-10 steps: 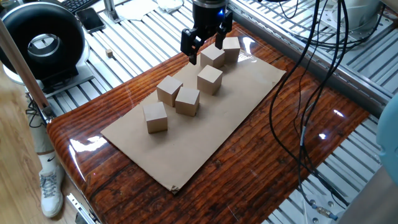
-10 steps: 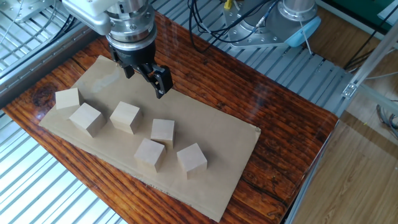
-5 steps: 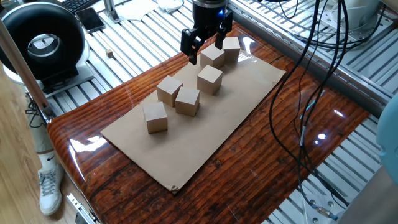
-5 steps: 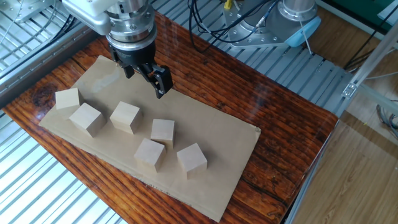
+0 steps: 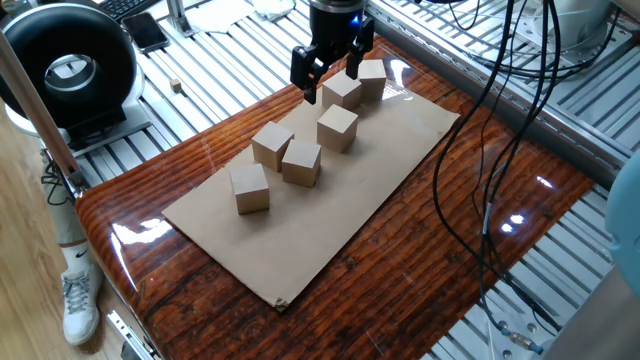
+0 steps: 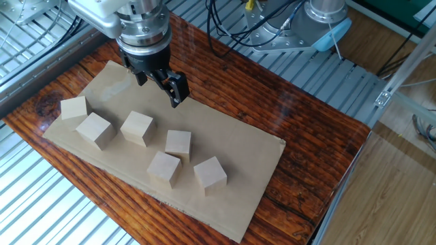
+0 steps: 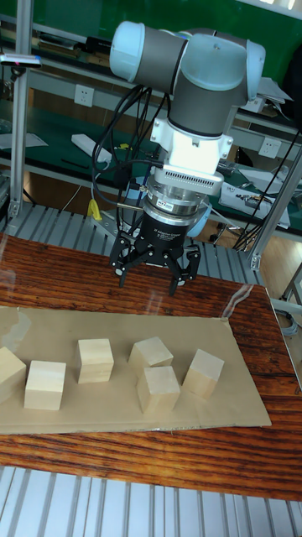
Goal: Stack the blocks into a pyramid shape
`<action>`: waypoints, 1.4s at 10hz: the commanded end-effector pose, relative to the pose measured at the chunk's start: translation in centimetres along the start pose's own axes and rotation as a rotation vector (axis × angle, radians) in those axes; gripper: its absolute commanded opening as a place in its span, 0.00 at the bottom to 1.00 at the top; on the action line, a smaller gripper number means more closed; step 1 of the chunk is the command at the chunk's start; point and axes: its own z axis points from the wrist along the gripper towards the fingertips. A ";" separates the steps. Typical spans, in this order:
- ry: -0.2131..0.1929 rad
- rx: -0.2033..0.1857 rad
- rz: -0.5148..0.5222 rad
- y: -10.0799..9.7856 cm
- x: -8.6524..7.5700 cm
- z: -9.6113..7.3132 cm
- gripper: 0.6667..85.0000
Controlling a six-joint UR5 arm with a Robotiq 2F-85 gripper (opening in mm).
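UR5 gripper (image 7: 149,275) hovers spread wide, empty, over edge of cardboard sheet (image 6: 238,153); six wooden blocks (image 6: 138,127) lie scattered, unstacked, across it. Cubes likely light, rigid, non-slip; pinch opposite flat faces, mid-height.

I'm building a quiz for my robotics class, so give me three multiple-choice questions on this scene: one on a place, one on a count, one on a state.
1. Where do the light-tan wooden cubes lie?
A) on the floor
B) on the brown cardboard sheet
C) in a box

2. How many cubes are there?
A) four
B) five
C) six

3. What is the black two-finger gripper doing?
A) hanging open and empty
B) clamping a cube
C) pressing on the sheet

Answers: B, every cube rests on the sheet; C, six count out singly, none stacked; A, its jaws stand apart with nothing between.
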 end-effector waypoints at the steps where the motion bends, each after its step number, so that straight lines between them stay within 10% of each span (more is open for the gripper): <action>1: -0.182 -0.049 0.034 1.4 -4.7 -0.5 0.00; 14: -0.205 0.027 -0.043 0.4 -6.0 -1.1 0.00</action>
